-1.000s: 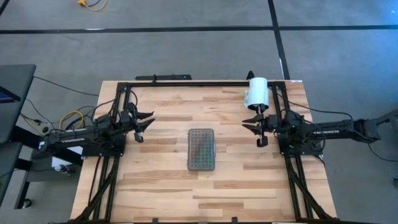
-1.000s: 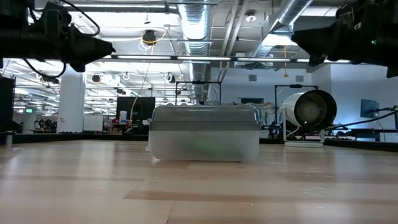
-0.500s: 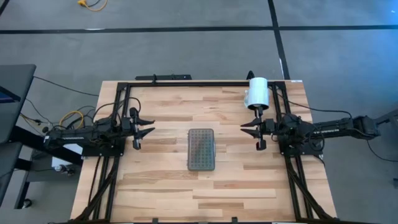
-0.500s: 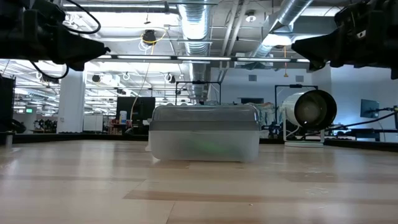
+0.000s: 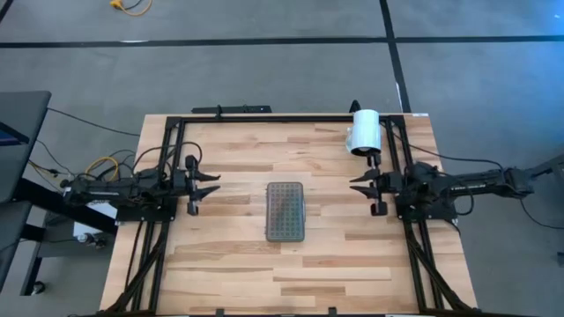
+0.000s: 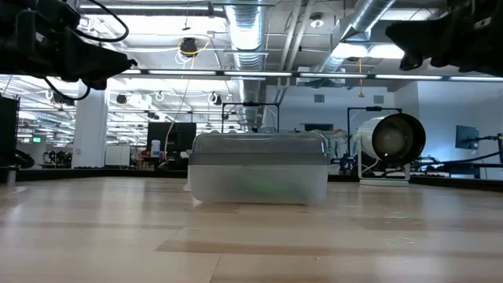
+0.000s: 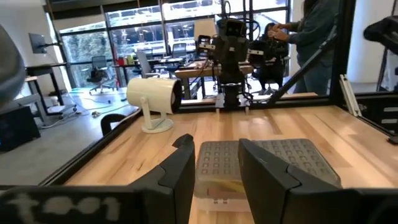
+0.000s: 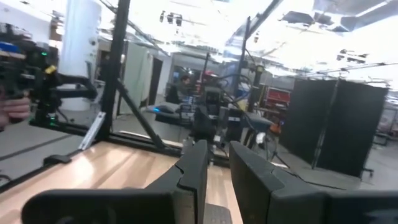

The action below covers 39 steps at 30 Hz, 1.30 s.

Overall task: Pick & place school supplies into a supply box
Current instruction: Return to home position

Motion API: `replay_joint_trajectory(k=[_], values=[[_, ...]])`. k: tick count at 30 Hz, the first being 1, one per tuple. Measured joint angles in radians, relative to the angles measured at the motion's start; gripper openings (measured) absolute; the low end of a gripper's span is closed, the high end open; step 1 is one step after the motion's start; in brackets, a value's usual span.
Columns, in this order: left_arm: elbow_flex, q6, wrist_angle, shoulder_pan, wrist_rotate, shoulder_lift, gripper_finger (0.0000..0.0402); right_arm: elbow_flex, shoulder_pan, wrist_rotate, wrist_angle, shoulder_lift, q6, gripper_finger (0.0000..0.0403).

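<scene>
The supply box [image 5: 285,211] lies in the middle of the table with its grey dot-gridded lid shut; it also shows in the low view [image 6: 258,167] and the left wrist view [image 7: 267,158]. Faint green and yellow shapes show through its clear wall [image 7: 217,186]. No school supplies lie loose on the table. My left gripper [image 5: 214,185] hovers left of the box, level and pointing at it, open and empty [image 7: 217,158]. My right gripper [image 5: 352,185] hovers right of the box, also open and empty [image 8: 219,158].
A white cylinder [image 5: 365,132] on a small stand lies at the far right of the table, also seen in the low view [image 6: 391,145]. Black frame rails [image 5: 264,118] run along the table's far edge and sides. A person [image 7: 311,37] stands beyond the table.
My left gripper has swung toward the table's near edge and now points straight across at the box. My right gripper has drawn back a little toward the right edge and tipped up. Neither finger gap has changed, and the box has stayed put.
</scene>
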Motion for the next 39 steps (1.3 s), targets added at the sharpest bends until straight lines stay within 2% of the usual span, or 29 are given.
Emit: replay_joint_trajectory(k=[3,17,24,30,33,39], values=[[0.0,0.007,-0.002,-0.012,0.0,0.0,0.0113,0.0,0.033,0.004,-0.072,-0.075,-0.014,0.0063],[-0.001,0.038,-0.003,-0.055,0.003,0.0,0.0113,-0.001,0.158,0.159,-0.384,-0.408,-0.043,0.0063],[-0.001,0.038,0.003,-0.055,-0.022,0.0,0.0113,-0.001,0.165,0.191,-0.437,-0.414,-0.029,0.0063],[0.0,0.036,0.005,-0.055,-0.076,0.002,0.0113,-0.001,0.165,0.285,-0.501,-0.412,0.002,0.0063],[0.0,0.01,0.005,-0.055,-0.068,0.002,0.0113,-0.001,0.166,0.285,-0.548,-0.412,0.005,0.0063],[0.0,0.0,0.003,-0.055,-0.063,0.002,0.0113,-0.001,0.166,0.285,-0.59,-0.409,0.111,0.0063]])
